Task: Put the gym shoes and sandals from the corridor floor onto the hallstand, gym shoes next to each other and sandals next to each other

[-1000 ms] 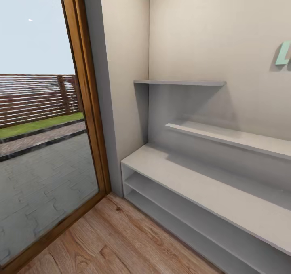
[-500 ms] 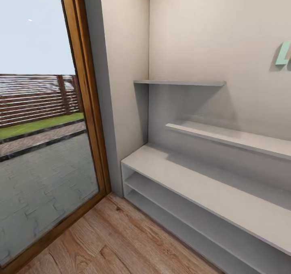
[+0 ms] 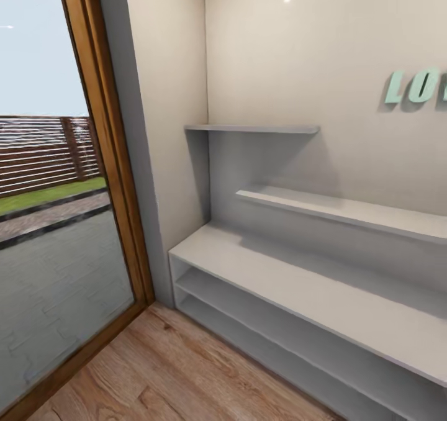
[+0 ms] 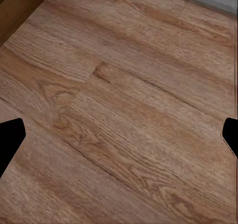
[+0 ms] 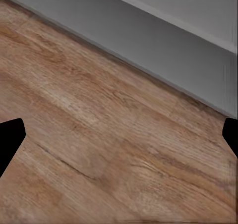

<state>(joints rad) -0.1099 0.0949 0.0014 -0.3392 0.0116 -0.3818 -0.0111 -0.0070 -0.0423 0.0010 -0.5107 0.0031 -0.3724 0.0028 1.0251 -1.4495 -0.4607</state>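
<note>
Head view – one hallstand (image 3: 298, 297), two open shelves, corridor floor (image 3: 180, 377)

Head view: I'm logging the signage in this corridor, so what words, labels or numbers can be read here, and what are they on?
"LO" and the start of a third letter: raised mint-green wall letters on the beige wall above the hallstand, cut off by the picture's right edge, so the whole word cannot be read.
No other text, label or number can be read on the hallstand, the door frame or the corridor floor.
</note>
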